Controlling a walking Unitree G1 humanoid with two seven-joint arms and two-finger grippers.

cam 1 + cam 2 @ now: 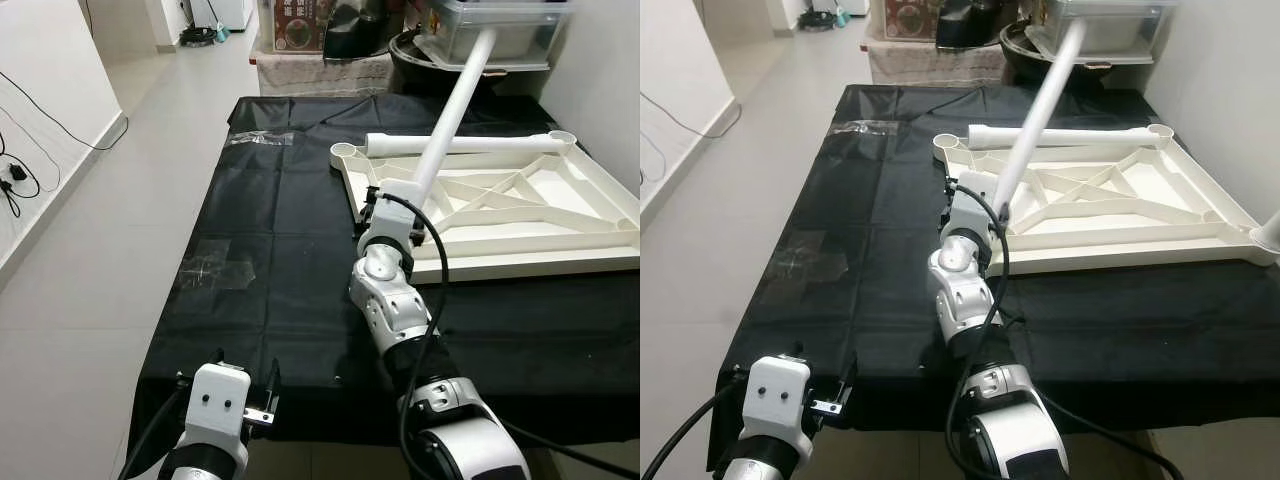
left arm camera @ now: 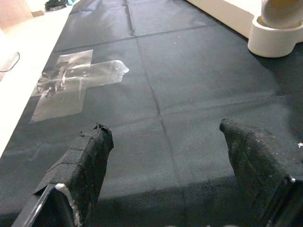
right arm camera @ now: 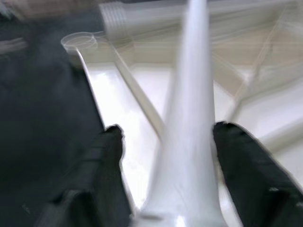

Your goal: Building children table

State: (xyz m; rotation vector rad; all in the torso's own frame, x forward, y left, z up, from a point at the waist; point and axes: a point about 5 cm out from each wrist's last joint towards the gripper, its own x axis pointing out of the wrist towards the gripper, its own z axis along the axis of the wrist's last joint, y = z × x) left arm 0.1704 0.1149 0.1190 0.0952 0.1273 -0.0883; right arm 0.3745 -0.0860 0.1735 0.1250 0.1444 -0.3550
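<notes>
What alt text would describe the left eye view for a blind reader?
The right gripper holds a white table leg slanting up over an upturned white tabletop on a black sheet. A second leg lies on the tabletop; the left gripper is open well away at the near left.

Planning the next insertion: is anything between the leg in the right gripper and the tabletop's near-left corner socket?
Nothing visible does. The right gripper holds the leg tilted above the tabletop; the socket looks open.
</notes>
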